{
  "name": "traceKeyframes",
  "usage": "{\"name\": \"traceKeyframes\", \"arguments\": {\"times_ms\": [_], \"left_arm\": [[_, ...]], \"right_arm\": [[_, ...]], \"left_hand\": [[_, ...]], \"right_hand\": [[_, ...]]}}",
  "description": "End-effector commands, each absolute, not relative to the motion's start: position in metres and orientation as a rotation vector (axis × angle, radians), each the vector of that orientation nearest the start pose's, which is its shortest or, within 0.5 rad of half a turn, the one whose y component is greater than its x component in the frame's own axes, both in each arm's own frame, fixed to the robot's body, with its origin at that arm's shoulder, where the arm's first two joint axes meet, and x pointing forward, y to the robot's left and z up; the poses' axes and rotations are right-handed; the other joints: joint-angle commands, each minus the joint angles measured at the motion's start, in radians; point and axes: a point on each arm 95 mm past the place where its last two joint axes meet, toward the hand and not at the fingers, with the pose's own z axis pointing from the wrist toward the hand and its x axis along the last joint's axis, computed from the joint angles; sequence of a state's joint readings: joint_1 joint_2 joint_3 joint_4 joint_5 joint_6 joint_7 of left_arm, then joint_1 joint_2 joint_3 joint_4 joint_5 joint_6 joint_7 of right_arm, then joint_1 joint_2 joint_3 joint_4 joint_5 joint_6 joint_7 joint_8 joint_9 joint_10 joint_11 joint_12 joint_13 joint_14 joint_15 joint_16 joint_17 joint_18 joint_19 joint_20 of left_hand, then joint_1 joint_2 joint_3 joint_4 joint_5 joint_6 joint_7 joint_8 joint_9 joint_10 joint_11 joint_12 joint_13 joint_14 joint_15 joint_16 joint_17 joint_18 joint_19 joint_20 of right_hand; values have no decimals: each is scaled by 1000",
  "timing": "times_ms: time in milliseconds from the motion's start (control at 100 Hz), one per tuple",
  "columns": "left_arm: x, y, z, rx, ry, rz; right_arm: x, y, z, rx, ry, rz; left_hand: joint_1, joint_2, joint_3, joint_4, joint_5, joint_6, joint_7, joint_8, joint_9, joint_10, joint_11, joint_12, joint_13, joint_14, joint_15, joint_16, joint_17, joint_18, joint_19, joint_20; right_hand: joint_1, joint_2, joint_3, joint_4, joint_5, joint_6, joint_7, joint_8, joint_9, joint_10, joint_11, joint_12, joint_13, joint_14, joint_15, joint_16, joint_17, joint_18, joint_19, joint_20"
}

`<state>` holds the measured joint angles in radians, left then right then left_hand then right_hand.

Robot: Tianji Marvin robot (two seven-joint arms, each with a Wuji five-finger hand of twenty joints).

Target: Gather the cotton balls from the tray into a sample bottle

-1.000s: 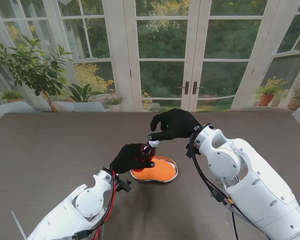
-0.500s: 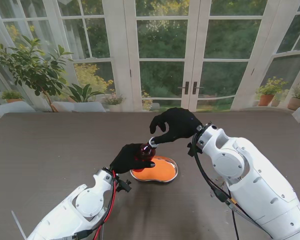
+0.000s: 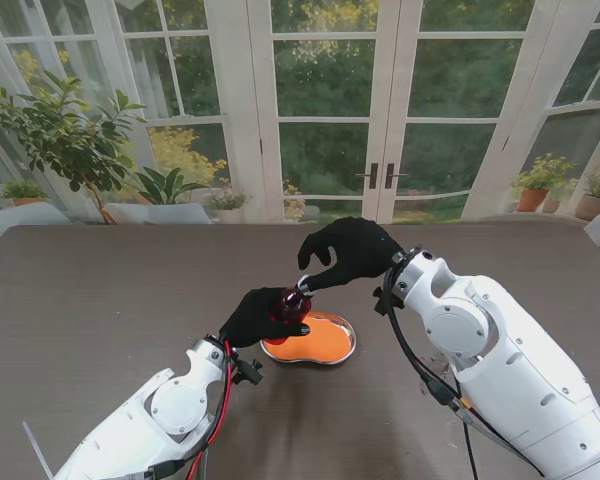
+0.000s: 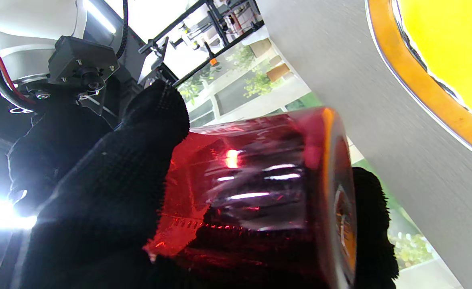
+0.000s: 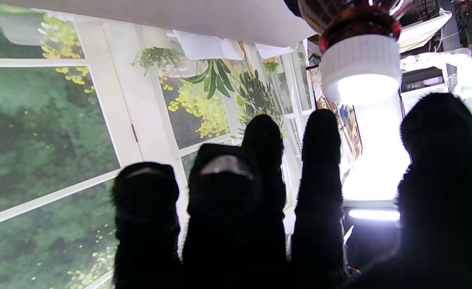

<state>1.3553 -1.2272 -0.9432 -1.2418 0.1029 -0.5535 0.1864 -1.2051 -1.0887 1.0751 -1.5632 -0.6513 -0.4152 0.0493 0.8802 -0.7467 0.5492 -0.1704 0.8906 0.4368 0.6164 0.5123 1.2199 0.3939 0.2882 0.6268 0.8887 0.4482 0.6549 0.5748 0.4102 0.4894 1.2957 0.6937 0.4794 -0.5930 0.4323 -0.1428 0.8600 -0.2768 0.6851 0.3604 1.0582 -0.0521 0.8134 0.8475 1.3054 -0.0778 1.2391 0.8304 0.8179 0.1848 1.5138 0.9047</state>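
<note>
my right hand [image 3: 348, 252] has drifted a touch left and toward me over the last second, fingertips now right at the white cap [image 3: 302, 286] of the red bottle [image 3: 291, 300]. wrist view shows the fingers [image 5: 319, 160] spread with the cap [image 5: 360, 66] just past them, can't tell if they touch. right forearm shifted slightly to the right. the bottle stayed still in the left hand.

We see a glossy red translucent bottle [image 4: 260, 188], matt knitted black fingers [image 5: 320, 160], and a finely textured matt surface [image 3: 100, 290].
</note>
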Motion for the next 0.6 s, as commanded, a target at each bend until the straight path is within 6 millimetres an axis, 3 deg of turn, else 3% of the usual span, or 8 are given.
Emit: {"name": "traceKeyframes", "arguments": {"times_ms": [0,430,440,460,480,490,520,590], "left_arm": [[417,-87,-356,-1722,989,-2539],[417,-87,-356,-1718,988,-2541],[417,-87,-356,-1718,989,-2542],[417,-87,-356,-1718,989,-2542],[417,-87,-356,-1717,989,-2542],[417,-87,-355,-1717,989,-2543],[417,-87,-355,-1716,988,-2543],[417,-87,-355,-1715,988,-2544]], "right_arm": [[454,69,-203,860,1626,2120],[450,65,-207,821,1651,2100],[450,66,-207,819,1650,2100],[451,66,-207,817,1649,2101],[451,67,-208,816,1649,2103],[451,67,-208,817,1650,2103],[451,68,-208,818,1650,2105],[451,69,-209,819,1649,2108]], "left_hand": [[166,224,294,-24,166,-286,125,1,83,-116,31,-2,-5,-13,8,9,-20,-31,36,20],[166,224,293,-24,166,-288,125,1,81,-118,30,-1,-6,-13,7,10,-21,-33,36,20],[166,224,293,-24,165,-286,125,1,81,-118,30,-1,-6,-13,7,10,-21,-34,36,20],[166,224,293,-24,165,-287,125,1,80,-118,30,-1,-7,-14,7,10,-21,-34,36,20],[166,224,293,-25,165,-287,125,1,80,-116,30,-1,-7,-14,7,10,-21,-34,36,20],[166,224,293,-25,165,-287,125,1,80,-116,30,-1,-7,-14,7,10,-21,-34,36,20],[166,224,293,-24,165,-287,125,1,80,-116,30,-1,-7,-12,7,10,-21,-34,36,20],[166,224,293,-24,165,-287,125,1,80,-116,30,-1,-6,-14,7,10,-21,-34,36,20]], "right_hand": [[-26,10,-12,2,11,-5,-8,-2,-7,-12,22,14,15,-15,22,13,-6,-18,0,14],[112,-82,26,-8,5,10,-18,-4,-11,-23,18,14,17,-36,22,15,5,-19,-6,13],[89,-168,131,11,5,10,-17,-4,-10,-24,18,14,15,-39,27,17,6,-20,-6,12],[-59,-451,471,16,7,9,-16,-5,-8,-24,19,14,16,-39,30,19,8,-20,-5,11],[-201,-649,833,-65,9,10,-14,-5,-5,-24,20,14,16,-38,33,19,9,-19,-5,10],[-230,-689,918,-92,12,11,-12,-5,-3,-25,20,14,16,-39,33,20,10,-19,-5,10],[-256,-734,1015,-120,18,11,-9,-4,2,-25,22,14,16,-36,38,21,12,-18,-4,10],[-255,-735,1026,-122,33,9,0,-1,12,-26,24,14,17,-39,47,24,17,-17,-1,11]]}}
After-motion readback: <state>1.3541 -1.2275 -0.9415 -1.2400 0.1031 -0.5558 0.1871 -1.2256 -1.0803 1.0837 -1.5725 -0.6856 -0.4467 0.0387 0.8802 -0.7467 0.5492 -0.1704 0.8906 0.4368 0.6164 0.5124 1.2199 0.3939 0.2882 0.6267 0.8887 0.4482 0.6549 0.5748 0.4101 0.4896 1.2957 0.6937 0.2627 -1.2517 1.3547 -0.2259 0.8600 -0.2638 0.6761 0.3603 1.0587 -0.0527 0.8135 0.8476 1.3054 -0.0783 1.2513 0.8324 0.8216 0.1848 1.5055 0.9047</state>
